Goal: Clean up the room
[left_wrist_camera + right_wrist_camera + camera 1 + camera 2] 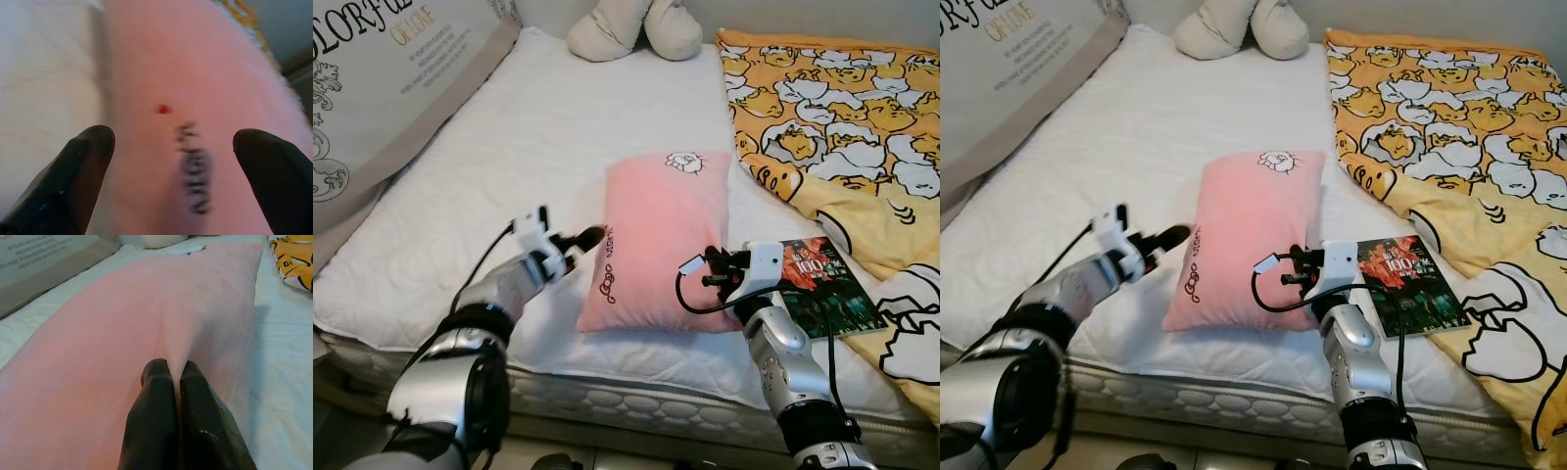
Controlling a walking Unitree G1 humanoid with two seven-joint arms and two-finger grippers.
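A pink pillow (656, 235) with dark lettering lies near the front edge of the white mattress (509, 157). My left gripper (590, 238) is at the pillow's left edge; in the left wrist view it (173, 161) stands open, the pink fabric (195, 73) just ahead between its fingers (83, 166). My right gripper (709, 270) is at the pillow's right front side. The right wrist view has its fingers (156, 406) shut, pinching a fold of the pink pillow (122, 323).
A book (822, 286) lies right of the pillow, beside my right wrist. A yellow cartoon blanket (842, 117) covers the bed's right side. A beige plush (636, 29) sits at the back, and a large printed cushion (382, 88) leans at the left.
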